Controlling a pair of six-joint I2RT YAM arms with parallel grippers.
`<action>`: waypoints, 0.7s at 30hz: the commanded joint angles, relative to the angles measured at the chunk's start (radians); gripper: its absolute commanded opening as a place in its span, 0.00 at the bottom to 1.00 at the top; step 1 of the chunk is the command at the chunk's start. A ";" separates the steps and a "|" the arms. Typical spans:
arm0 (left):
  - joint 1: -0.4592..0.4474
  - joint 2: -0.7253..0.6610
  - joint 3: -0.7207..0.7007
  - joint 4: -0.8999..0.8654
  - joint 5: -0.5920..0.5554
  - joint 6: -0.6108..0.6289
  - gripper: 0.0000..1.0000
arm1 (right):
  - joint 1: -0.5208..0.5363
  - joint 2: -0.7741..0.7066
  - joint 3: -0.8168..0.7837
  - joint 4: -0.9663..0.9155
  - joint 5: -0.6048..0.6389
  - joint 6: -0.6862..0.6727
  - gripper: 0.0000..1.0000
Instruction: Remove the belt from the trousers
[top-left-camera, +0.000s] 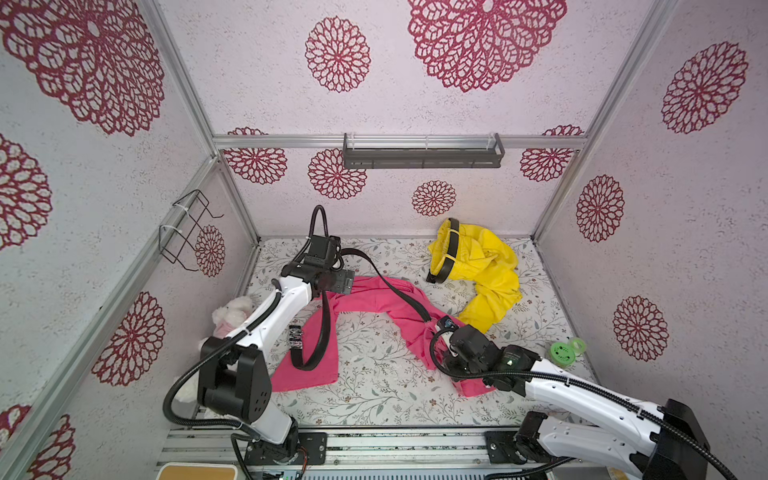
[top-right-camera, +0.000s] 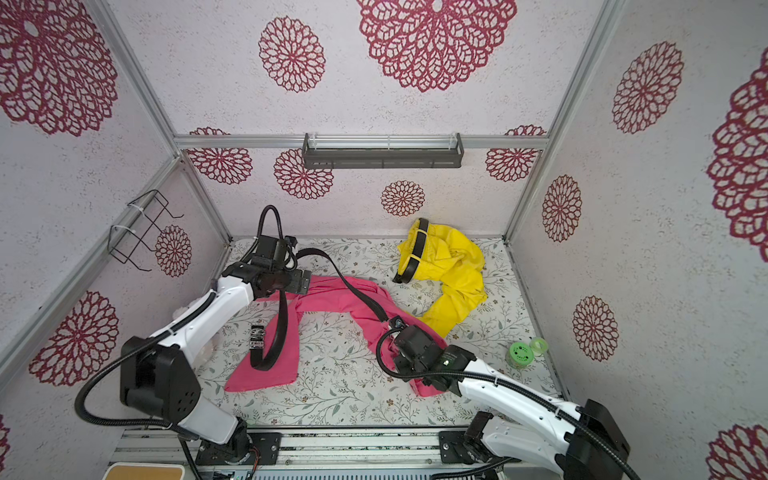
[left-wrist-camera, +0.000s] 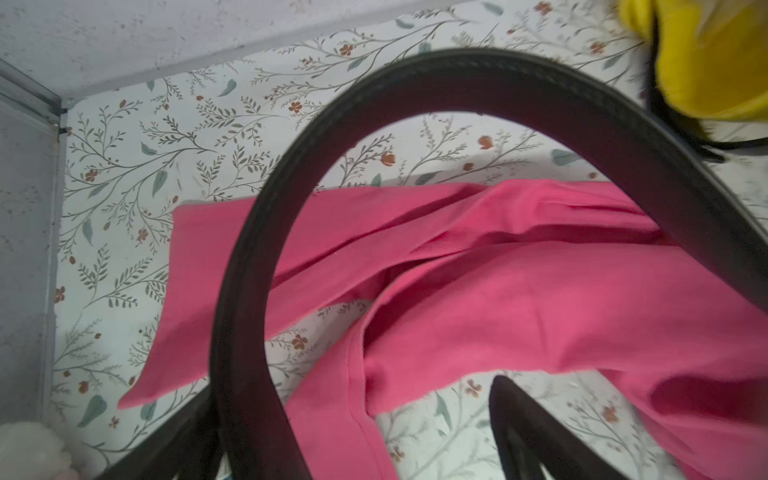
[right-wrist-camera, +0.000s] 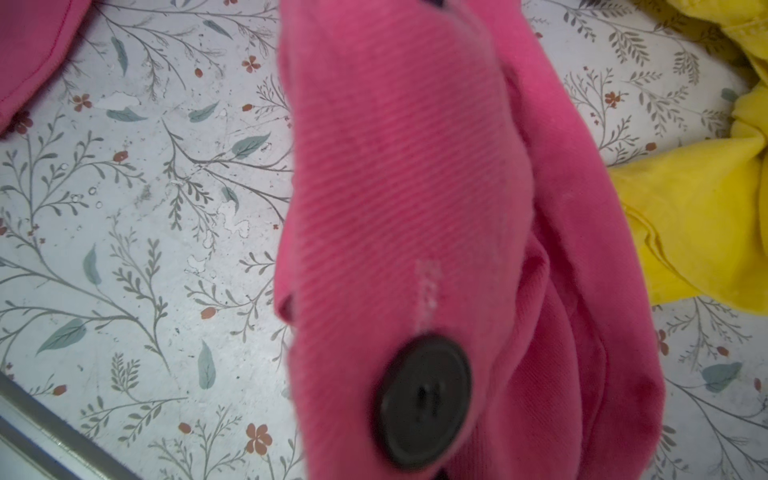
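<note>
Pink trousers (top-left-camera: 365, 301) (top-right-camera: 328, 297) lie crumpled across the floral table. A black belt (top-left-camera: 399, 297) (top-right-camera: 357, 291) runs from their waistband up to my left gripper (top-left-camera: 350, 282), then drops in a loop to its metal buckle (top-left-camera: 295, 337) on the table. In the left wrist view the belt (left-wrist-camera: 457, 79) arches close to the camera and rests against one finger; the left gripper (left-wrist-camera: 349, 399) is open, above the pink cloth (left-wrist-camera: 519, 291). My right gripper (top-left-camera: 442, 326) (top-right-camera: 397, 324) is shut on the trousers' waistband (right-wrist-camera: 395, 166) by the black button (right-wrist-camera: 424, 399); its fingers are hidden by the cloth.
Yellow trousers (top-left-camera: 486, 266) with their own dark belt lie at the back right. A green lid and cup (top-left-camera: 563, 353) sit by the right wall, a white plush toy (top-left-camera: 232, 311) by the left arm. A wire rack (top-left-camera: 187, 232) and a grey shelf (top-left-camera: 422, 156) hang on the walls.
</note>
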 joint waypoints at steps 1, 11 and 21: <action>-0.061 -0.168 -0.052 0.111 0.085 -0.219 0.97 | -0.009 -0.008 0.047 0.005 -0.045 -0.070 0.00; -0.290 -0.016 -0.108 0.281 0.170 -0.518 0.97 | -0.015 -0.036 0.033 0.051 -0.023 -0.066 0.00; -0.293 0.139 0.031 0.271 0.432 -0.547 0.97 | -0.036 -0.055 0.012 0.063 -0.018 -0.052 0.00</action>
